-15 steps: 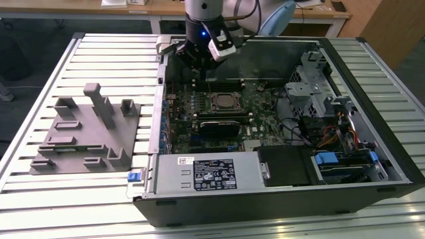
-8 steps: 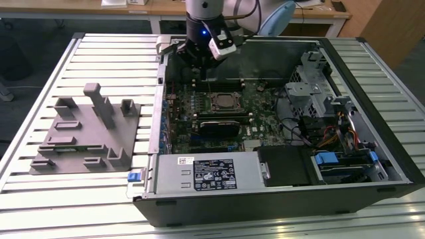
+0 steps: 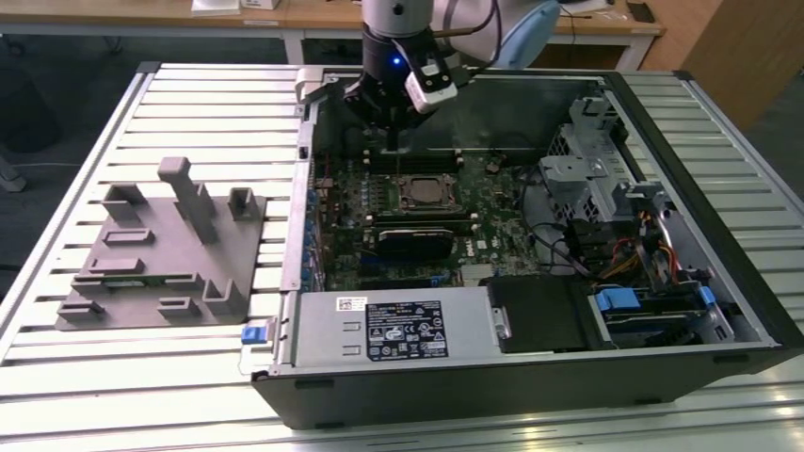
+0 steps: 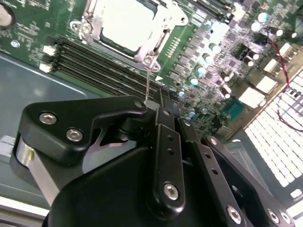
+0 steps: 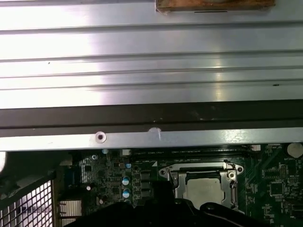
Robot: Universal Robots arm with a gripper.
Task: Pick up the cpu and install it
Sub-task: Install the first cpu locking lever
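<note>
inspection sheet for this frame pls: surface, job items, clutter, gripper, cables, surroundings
Surface: slatted metal table, carrying an open computer case.
Job's things: cpu lies flat in the motherboard socket, its metal frame around it; it shows in both wrist views.
Clutter: grey plastic block with upright posts, at the exterior view's left of the case.
Grippers: gripper hangs above the board just behind the socket, holding nothing seen.
Cables: coloured wire bundle inside the case, at the exterior view's right.
Surroundings: wooden desks behind the table.
</note>
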